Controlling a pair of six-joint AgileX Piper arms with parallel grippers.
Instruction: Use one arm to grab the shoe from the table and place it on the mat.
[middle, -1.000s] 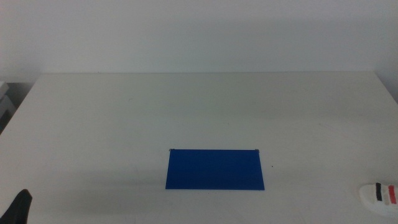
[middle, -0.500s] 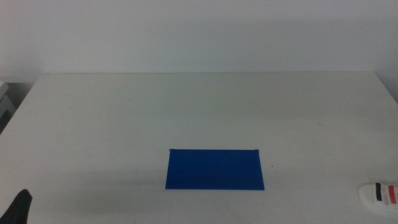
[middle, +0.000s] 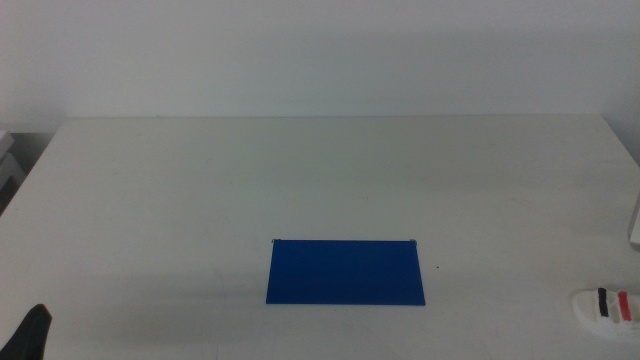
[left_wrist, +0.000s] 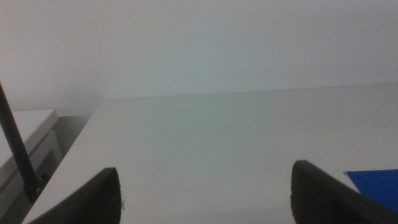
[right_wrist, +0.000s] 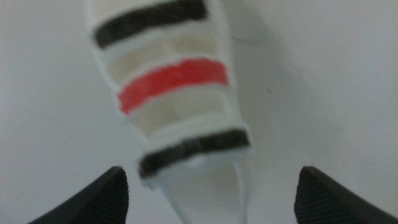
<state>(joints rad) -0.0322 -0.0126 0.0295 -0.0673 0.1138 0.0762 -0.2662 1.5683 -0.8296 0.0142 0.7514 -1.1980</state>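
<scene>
Shoe (middle: 607, 305) slightly shifted, open right claw (right_wrist: 208, 186) above.

Left gripper (middle: 33, 335) parked at the near left corner of the middle view — only a dark tip showing at the bottom edge. Jaws spread wide in the left wrist view (left_wrist: 205, 193), nothing between them. Right gripper (right_wrist: 211, 190) lowered close, jaws also wide apart — one on either side, gripping nothing. Right arm itself barely visible in the middle view, just a pale sliver (middle: 636, 220) at the right edge.
</scene>
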